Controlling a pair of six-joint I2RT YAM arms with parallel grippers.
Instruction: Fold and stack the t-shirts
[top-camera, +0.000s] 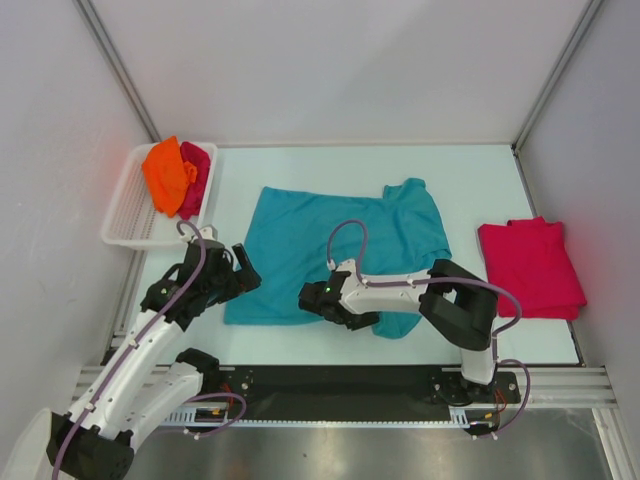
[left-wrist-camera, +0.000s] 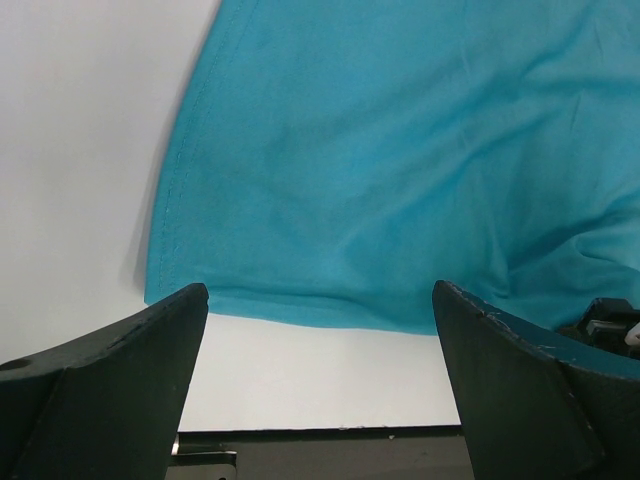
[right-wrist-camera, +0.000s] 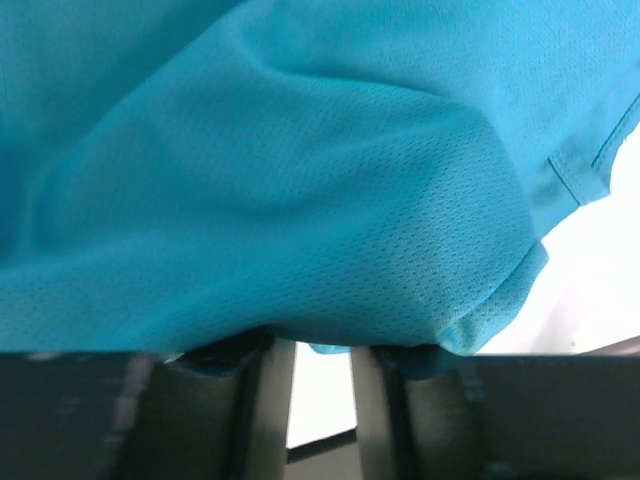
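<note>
A teal t-shirt (top-camera: 340, 250) lies spread out flat in the middle of the table. My right gripper (top-camera: 312, 300) is low on its near hem. In the right wrist view the teal cloth (right-wrist-camera: 300, 180) bulges over my right gripper (right-wrist-camera: 320, 350) and hides the fingertips. A narrow gap with white table shows between the fingers. My left gripper (top-camera: 245, 270) hovers wide open by the shirt's near left corner (left-wrist-camera: 400, 150), its jaws (left-wrist-camera: 320, 290) holding nothing. A folded crimson-pink t-shirt (top-camera: 530, 265) lies at the right. An orange t-shirt (top-camera: 165, 172) and another crimson-pink one (top-camera: 197, 175) are bunched in the basket.
The white slatted basket (top-camera: 125, 225) stands at the far left of the table. White walls enclose the table on three sides. The dark rail with the arm bases (top-camera: 340, 385) runs along the near edge.
</note>
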